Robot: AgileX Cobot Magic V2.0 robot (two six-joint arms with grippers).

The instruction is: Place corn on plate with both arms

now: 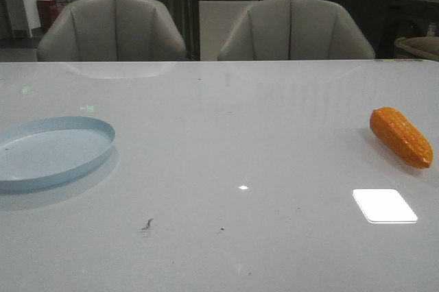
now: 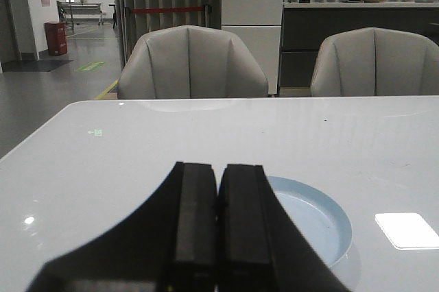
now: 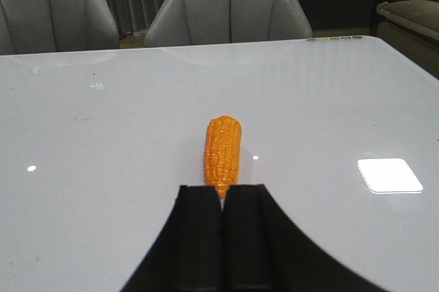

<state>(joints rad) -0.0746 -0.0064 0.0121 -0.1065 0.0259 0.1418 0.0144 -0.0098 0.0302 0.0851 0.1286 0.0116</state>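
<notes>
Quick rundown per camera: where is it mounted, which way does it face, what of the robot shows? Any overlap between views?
Front view: looks forward over the white table toward two chairs; plate at left, corn at right; no arm shows.
Left wrist view: on the left arm, facing the chairs; left gripper shut in the foreground, plate just beyond.
Right wrist view: on the right arm; right gripper shut, corn just ahead.
Shared: front and left wrist see the plate; front and right wrist see the corn.

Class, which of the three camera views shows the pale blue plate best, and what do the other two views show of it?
The front view: the plate lies nearly whole on the table's left, only its left edge cropped. In the left wrist view the shut left gripper hides much of the plate. The right wrist view shows no plate, only the corn.
</notes>
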